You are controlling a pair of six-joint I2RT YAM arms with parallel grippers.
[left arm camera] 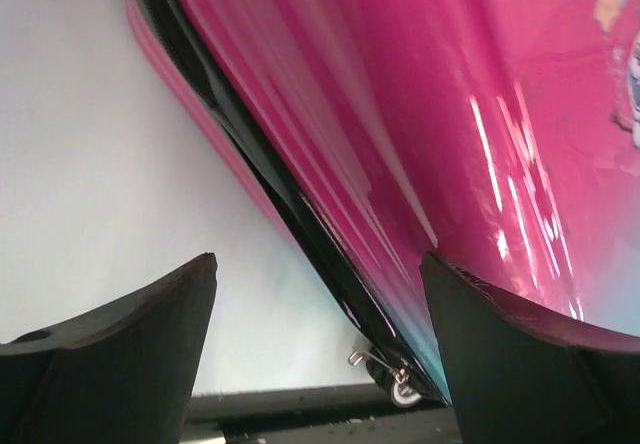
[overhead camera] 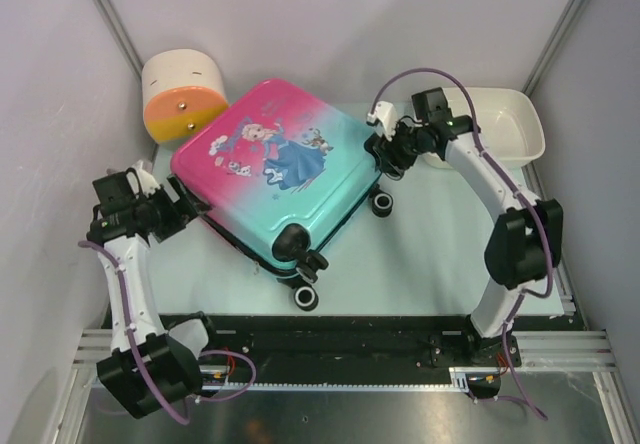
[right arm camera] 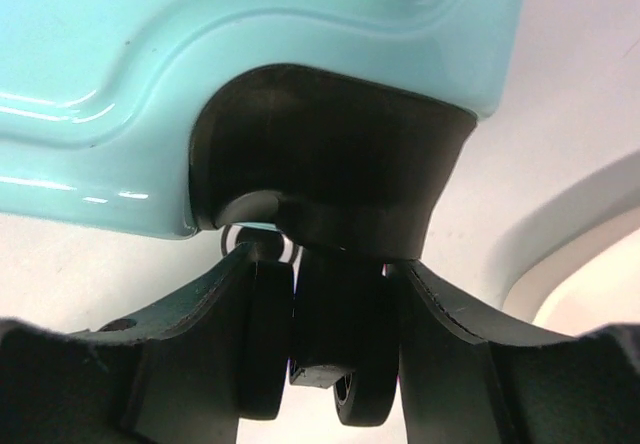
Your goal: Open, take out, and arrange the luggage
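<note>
The luggage (overhead camera: 275, 179) lies flat in the middle of the table, pink at the far end and teal at the near end, with a cartoon print on top. My left gripper (overhead camera: 190, 209) is at its left corner and stands open. In the left wrist view the left gripper (left arm camera: 318, 259) straddles the black zip seam, one finger over the pink shell (left arm camera: 450, 114). A metal zip pull (left arm camera: 375, 362) hangs low on the seam. My right gripper (overhead camera: 383, 154) is at the right corner. In the right wrist view the right gripper (right arm camera: 330, 264) is closed on a black twin caster wheel (right arm camera: 365, 364) under the teal shell (right arm camera: 200, 54).
A white basin (overhead camera: 510, 124) stands at the back right, just behind the right arm. A cream-and-orange rounded box (overhead camera: 183, 94) sits at the back left, near the luggage's far corner. Other black wheels (overhead camera: 305, 294) stick out toward the near table edge.
</note>
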